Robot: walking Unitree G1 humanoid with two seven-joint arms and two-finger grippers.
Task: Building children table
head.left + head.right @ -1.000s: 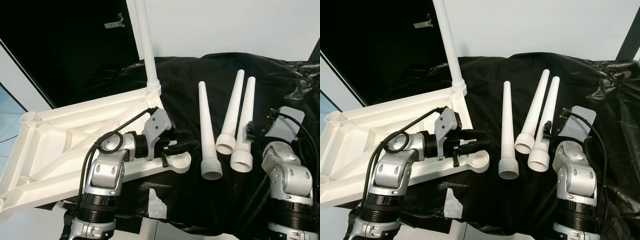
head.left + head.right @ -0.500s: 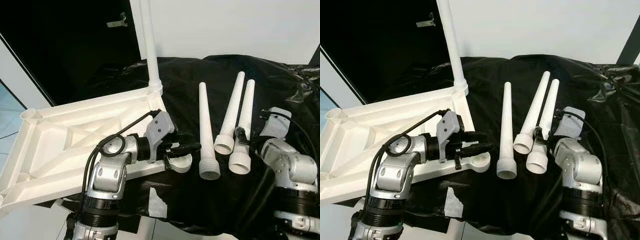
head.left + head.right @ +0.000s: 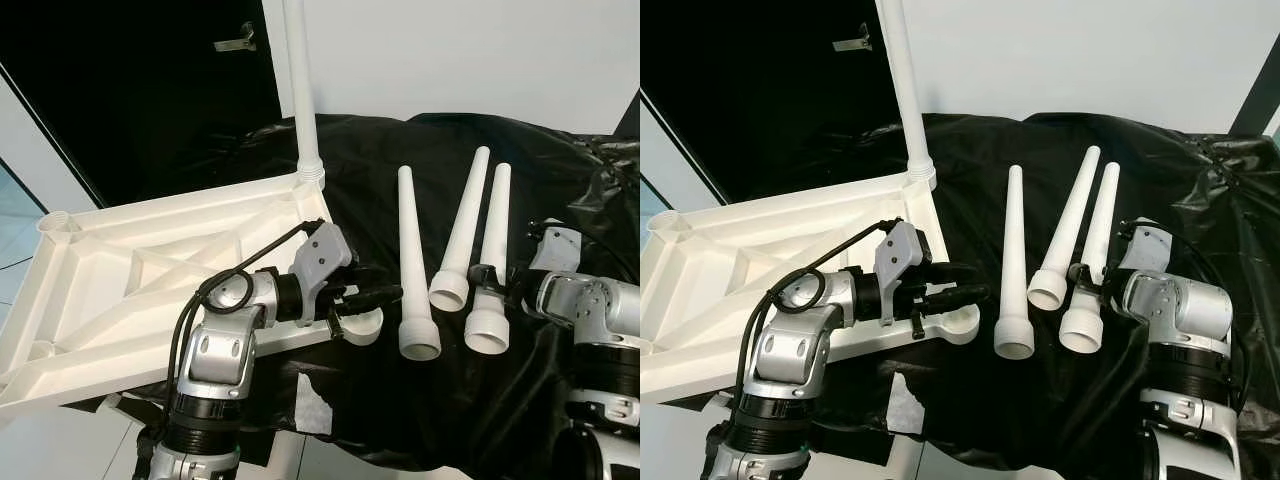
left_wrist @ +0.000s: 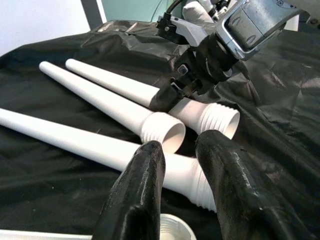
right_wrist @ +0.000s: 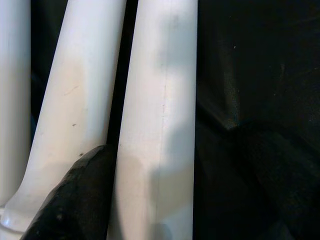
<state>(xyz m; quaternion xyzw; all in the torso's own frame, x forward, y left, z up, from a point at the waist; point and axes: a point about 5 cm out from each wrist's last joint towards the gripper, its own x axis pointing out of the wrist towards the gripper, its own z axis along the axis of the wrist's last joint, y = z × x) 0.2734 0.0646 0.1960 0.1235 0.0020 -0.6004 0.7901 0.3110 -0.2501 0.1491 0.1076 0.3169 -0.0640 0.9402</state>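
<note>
**Right gripper astride a loose leg, left gripper parked at the tabletop corner**

Left gripper (image 3: 375, 297) lay over the near corner of the white tabletop (image 3: 120, 290), which rested upside down, ribs up, half on the black sheet (image 3: 560, 170) and half hanging off toward the robot's left. Its two black fingers (image 4: 137, 200) were a small gap apart, nothing between them, tips just above the empty round socket (image 3: 365, 325) at that corner. Nothing sat in that socket.

Right gripper (image 3: 1087, 283) sat at the wide threaded end of the rightmost leg (image 3: 490, 265). The left wrist view showed one finger on each side of the leg; whether they were pressed onto it could not be told. In the right wrist view, one black fingertip (image 5: 75, 200) sat in the gap between that leg and the middle leg (image 3: 462, 235).

Three loose white tapered legs lay side by side on the sheet, wide ends toward the robot, narrow ends pointing away. The left leg (image 3: 412, 270) was set apart from the other two and lay just right of the empty socket. The middle and rightmost legs were nearly touching.

Further back, a fourth leg (image 3: 300, 90) stood upright in the far corner socket of the tabletop.

Behind it were a dark opening (image 3: 130, 100) and a pale wall (image 3: 450, 50).

No readable writing or labels on any part.
</note>
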